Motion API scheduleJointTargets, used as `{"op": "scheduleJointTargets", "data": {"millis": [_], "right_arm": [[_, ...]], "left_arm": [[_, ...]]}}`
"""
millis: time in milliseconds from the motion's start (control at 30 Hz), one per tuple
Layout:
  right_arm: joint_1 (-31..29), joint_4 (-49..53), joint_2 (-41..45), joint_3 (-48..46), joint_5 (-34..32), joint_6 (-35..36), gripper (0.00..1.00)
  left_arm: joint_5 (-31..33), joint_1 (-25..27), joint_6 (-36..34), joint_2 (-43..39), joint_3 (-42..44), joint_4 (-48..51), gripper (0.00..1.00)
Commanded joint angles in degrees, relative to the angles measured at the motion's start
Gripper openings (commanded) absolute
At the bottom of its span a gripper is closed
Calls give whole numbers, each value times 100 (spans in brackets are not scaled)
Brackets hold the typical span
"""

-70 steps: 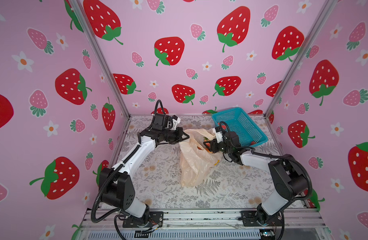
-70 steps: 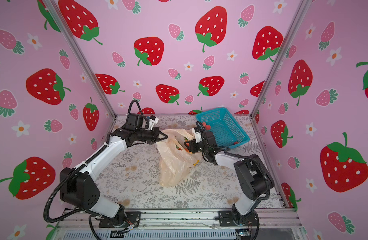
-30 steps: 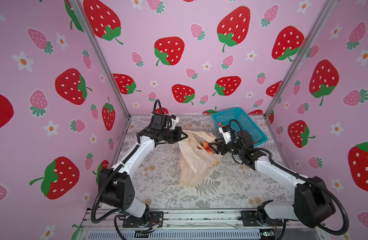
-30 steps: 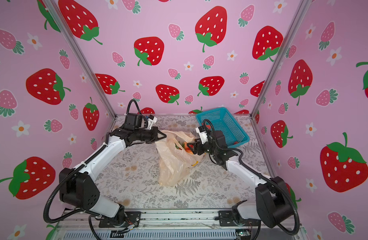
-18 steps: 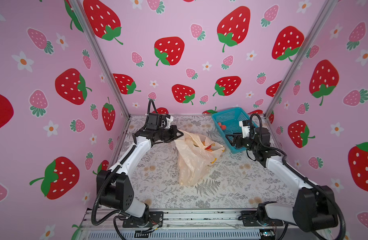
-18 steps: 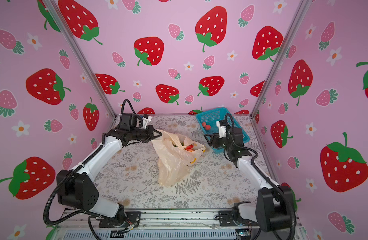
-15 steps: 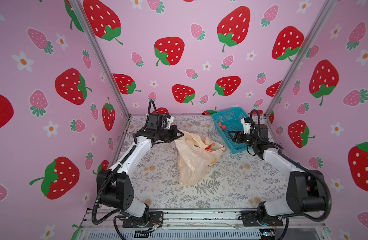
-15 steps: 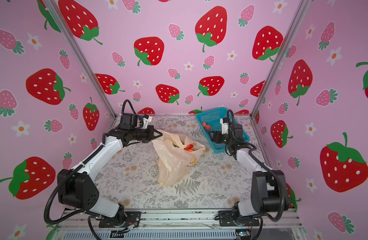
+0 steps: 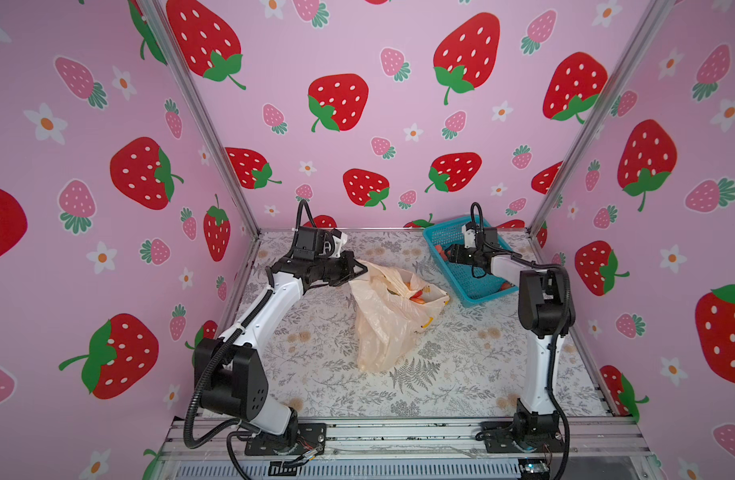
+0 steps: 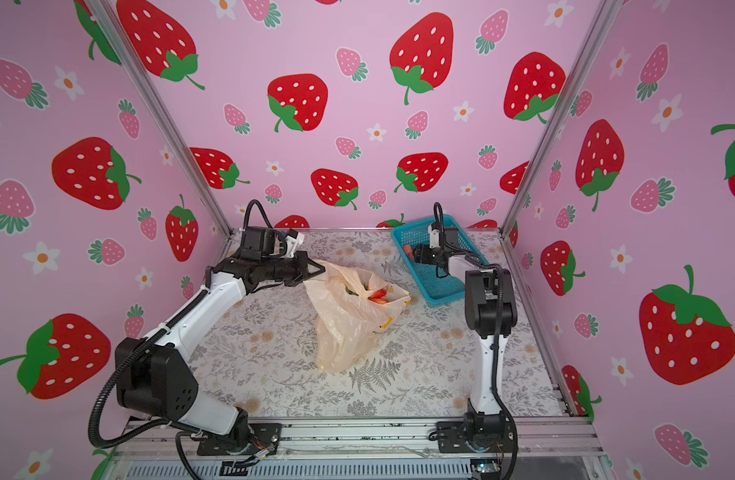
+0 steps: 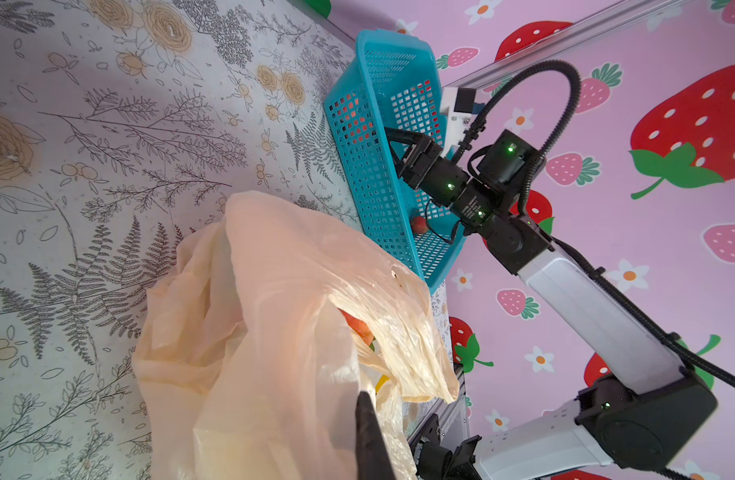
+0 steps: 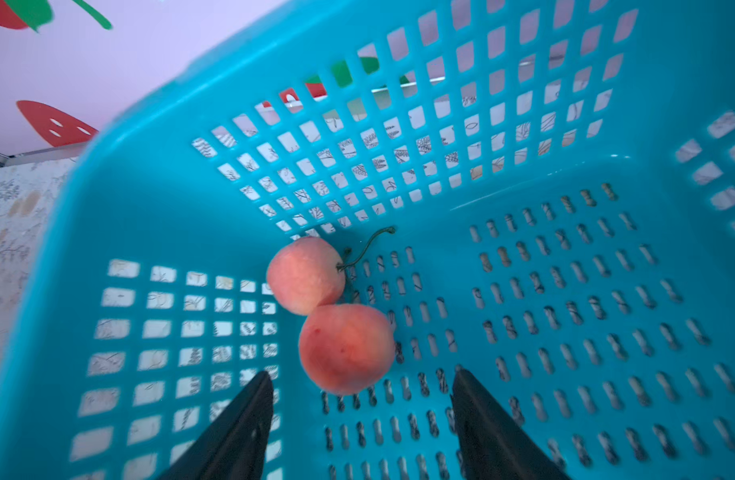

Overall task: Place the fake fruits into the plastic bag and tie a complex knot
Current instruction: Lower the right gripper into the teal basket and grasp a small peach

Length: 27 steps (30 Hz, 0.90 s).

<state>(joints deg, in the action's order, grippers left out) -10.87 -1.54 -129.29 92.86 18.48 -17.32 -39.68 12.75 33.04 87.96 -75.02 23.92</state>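
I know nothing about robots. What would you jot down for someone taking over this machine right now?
Left pincer: shut on the rim of the plastic bag, holding the mouth up.
Right pincer: open, empty, inside the blue basket, just short of two peach-pink fruits.
Done: a few fruits lie in the bag.
Left: the basket's fruits, a red one included, then the knot.

The table has a grey-and-tan floral cover. A crinkly peach plastic bag lies slumped near its middle, a little toward the near edge. A blue mesh basket sits in the far right corner, just beside the bag.
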Motion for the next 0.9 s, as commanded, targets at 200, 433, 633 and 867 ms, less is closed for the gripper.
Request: {"op": "scheduleJointTargets", "data": {"millis": [200,433,633,867], "right_arm": [[-56,556,-644,794,179,203,67],[-51,634,-877,1087,162,271,55],[7,734,-497,1038,103,400,42],[202,-53,1336,-573,433,377,38]], "left_arm": [[-118,17,36,120,-8,-81,0],[-117,23,39,159,-3,-72,0],[-136,15,52,153,-3,-70,0],[-188,25,89,110,-4,-110,0]]}}
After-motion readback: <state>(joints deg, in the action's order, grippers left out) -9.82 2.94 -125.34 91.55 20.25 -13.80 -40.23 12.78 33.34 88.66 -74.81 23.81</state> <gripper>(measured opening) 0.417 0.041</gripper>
